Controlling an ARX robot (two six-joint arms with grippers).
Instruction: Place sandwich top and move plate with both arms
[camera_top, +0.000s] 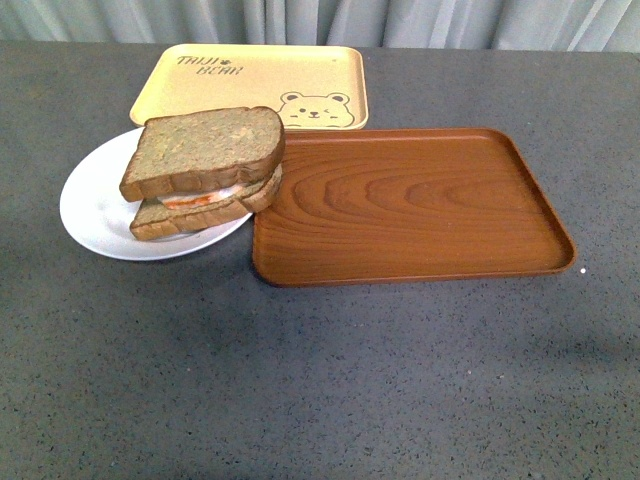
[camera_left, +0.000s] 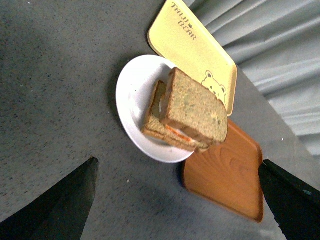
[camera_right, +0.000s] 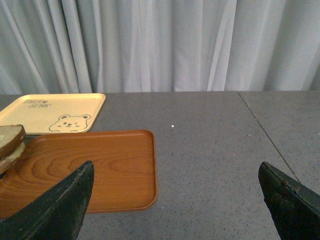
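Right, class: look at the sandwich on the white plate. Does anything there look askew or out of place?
The sandwich top sits twisted and shifted off the lower slice, leaving filling showing along one side. The stack is off-centre on the plate, its end overhanging the rim toward the brown tray. Nothing looks spilled or broken.

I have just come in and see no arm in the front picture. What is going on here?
Nothing is being held right now. The sandwich top already lies over the lower slice on the plate, beside the brown tray. The left hand is open and faces the plate; the right hand, also open, faces the tray. Neither touches anything.
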